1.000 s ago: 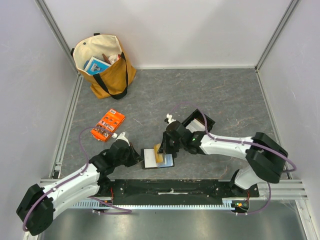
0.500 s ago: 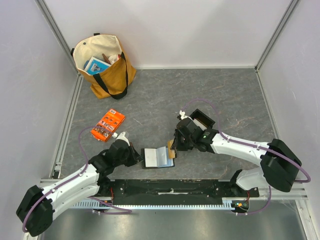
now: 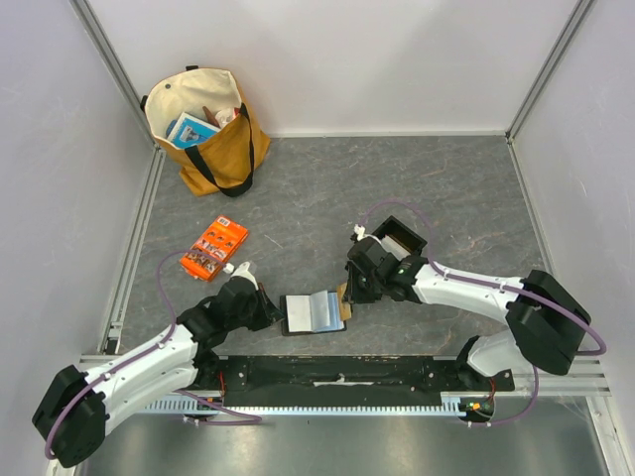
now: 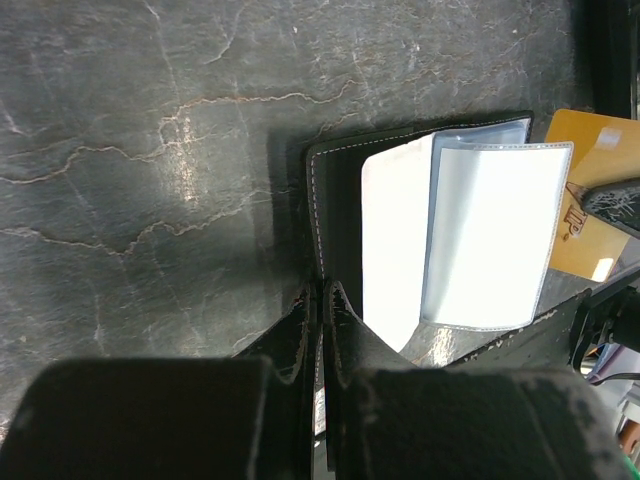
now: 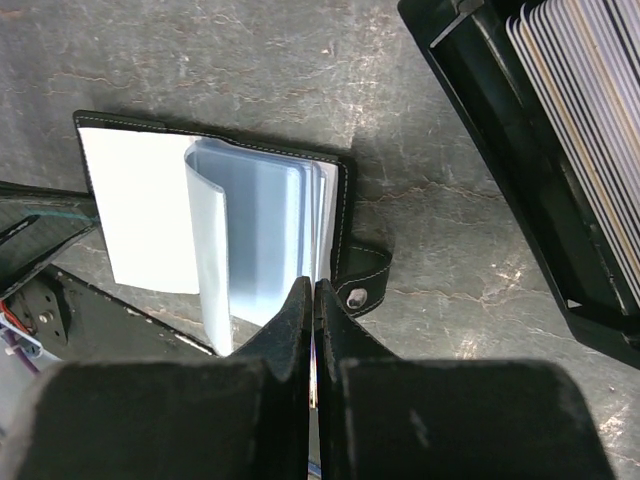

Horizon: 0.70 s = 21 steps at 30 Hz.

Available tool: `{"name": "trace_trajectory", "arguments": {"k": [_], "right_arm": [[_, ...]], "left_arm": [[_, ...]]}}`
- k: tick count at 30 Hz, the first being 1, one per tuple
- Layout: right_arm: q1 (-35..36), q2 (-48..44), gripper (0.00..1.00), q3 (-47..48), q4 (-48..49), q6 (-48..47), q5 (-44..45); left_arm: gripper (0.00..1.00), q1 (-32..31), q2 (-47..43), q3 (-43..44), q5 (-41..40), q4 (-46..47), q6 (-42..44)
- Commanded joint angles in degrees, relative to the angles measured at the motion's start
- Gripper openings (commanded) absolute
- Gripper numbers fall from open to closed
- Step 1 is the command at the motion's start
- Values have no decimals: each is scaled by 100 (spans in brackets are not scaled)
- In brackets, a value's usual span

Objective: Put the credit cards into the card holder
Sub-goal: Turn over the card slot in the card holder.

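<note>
The black card holder [image 3: 314, 311] lies open on the table, with its clear, blue-edged sleeves fanned up [image 5: 250, 230]. My left gripper [image 3: 279, 313] is shut on the holder's left cover edge [image 4: 322, 292]. My right gripper [image 3: 346, 295] is shut on a tan-orange credit card [image 4: 585, 190], held edge-on at the holder's right edge just beside the snap tab [image 5: 360, 290]. In the right wrist view the card is only a thin line between the jaws [image 5: 313, 288]. Several more whitish-grey credit cards [image 5: 590, 90] stand in a black tray [image 3: 400, 238].
An orange printed packet [image 3: 214, 247] lies left of centre. A tan tote bag [image 3: 203, 129] with items stands at the back left. The black tray sits just behind my right arm. The black base rail [image 3: 337, 372] runs along the near edge.
My right gripper has carried the tan-orange card from over the open holder to its right edge. The holder's sleeves now stand fanned up. The left gripper has not moved.
</note>
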Motion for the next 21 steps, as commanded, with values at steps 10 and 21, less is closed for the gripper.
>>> {"name": "trace_trajectory", "arguments": {"k": [10, 21], "right_arm": [[-31, 426, 0, -105, 261, -91, -11], [-31, 637, 0, -105, 744, 146, -566]], "left_arm": [[2, -16, 69, 106, 72, 227, 238], [2, -16, 298, 62, 195, 482, 220]]}}
